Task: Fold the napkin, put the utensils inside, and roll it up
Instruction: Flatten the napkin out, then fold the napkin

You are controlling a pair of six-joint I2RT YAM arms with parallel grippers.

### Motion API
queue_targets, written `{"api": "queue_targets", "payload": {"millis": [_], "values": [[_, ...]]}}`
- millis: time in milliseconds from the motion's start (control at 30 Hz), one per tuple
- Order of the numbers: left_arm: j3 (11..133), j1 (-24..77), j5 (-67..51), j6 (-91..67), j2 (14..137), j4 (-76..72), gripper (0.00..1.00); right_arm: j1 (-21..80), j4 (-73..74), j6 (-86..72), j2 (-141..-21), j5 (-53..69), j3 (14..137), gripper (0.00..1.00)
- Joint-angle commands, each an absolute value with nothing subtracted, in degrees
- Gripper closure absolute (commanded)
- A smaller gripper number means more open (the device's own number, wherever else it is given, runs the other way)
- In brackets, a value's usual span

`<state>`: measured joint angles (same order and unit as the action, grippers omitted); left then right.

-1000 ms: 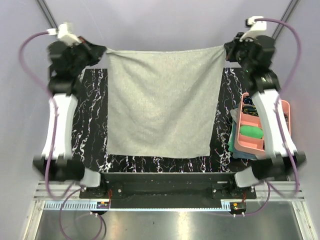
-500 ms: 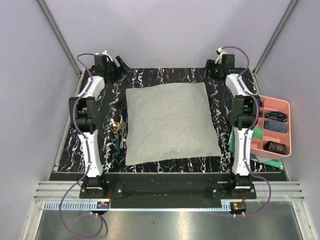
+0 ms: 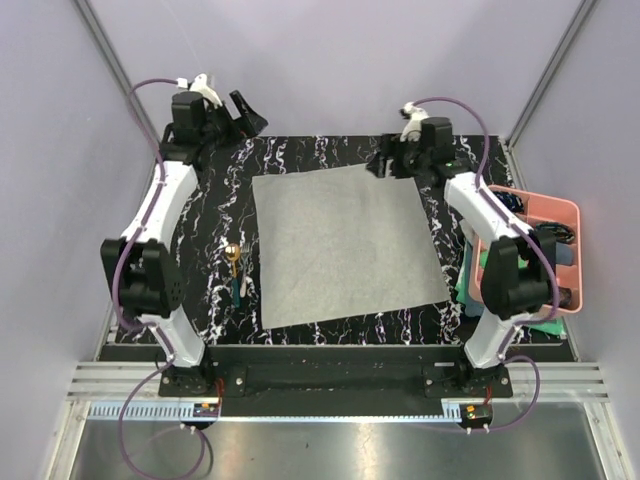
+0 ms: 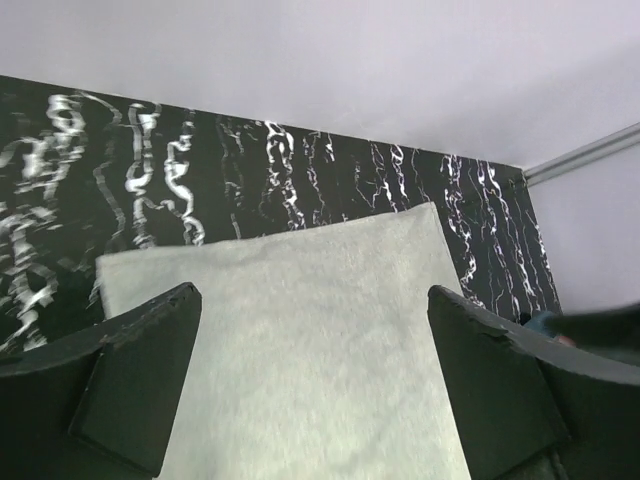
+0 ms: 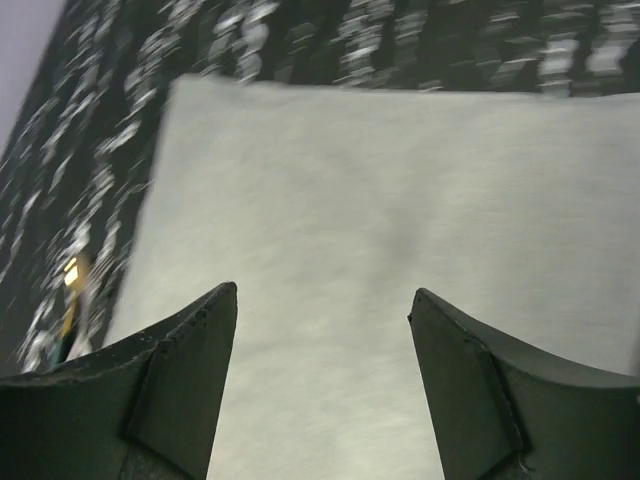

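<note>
Two grippers: both spread wide, with nothing between the fingers.
Left gripper (image 3: 246,111): raised at the far left corner of the table (image 3: 200,215), jaws gaping. In its wrist view the two dark fingers (image 4: 130,385) frame bare cloth and hold none of it.
Right gripper (image 3: 383,163): at the napkin's far edge, close to the far right corner, jaws parted. Its wrist view is blurred, but the fingers (image 5: 175,385) are well above the cloth and hold none of it.
Napkin (image 3: 345,245): lies flat and unfolded on the black marbled table, one single layer, slightly skewed. From the left gripper its far left corner sits nearer the bases and a little to the right. From the right gripper it stretches away toward the bases and to the left.
Utensils (image 3: 236,272): side by side on the table just off the napkin's left edge, gold ends far and teal handles near. They are well apart from both grippers, on the base side of the left one.
Pink tray (image 3: 561,206): at the table's right edge, to the right of the right gripper and nearer the bases, partly hidden by the right arm.
Folded cloths (image 3: 464,290): teal and green, tucked beside and under the tray.
</note>
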<state>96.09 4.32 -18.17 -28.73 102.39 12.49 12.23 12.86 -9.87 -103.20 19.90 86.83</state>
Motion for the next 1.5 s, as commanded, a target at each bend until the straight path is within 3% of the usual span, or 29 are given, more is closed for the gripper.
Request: {"api": "queue_targets", "payload": {"millis": [0,267,467,600,1033,1467], "values": [[89.50,3.34,-12.15,-24.53,87.85,20.29,0.01,23.01,11.34,-9.84,-96.95,18.46,78.15,0.23],[72.73,-2.54,-6.95,-12.66,69.98,33.57,0.01,45.76,11.69,-12.74,-96.24,16.27,72.25,0.29],[57.86,-11.24,-8.69,-16.87,61.18,26.64,0.01,62.28,15.90,-12.31,-102.65,11.53,76.98,0.36],[56.78,-13.01,-11.33,-18.19,59.33,25.93,0.01,69.41,18.80,-10.99,-108.88,6.34,82.42,0.39],[56.16,-13.01,-11.78,-17.93,57.66,25.84,0.01,78.22,25.22,-7.91,-120.50,-11.50,91.49,0.43],[56.07,-13.01,-13.45,-18.28,58.01,25.84,0.01,78.40,25.75,-5.71,-124.10,-12.83,93.60,0.52]]}}
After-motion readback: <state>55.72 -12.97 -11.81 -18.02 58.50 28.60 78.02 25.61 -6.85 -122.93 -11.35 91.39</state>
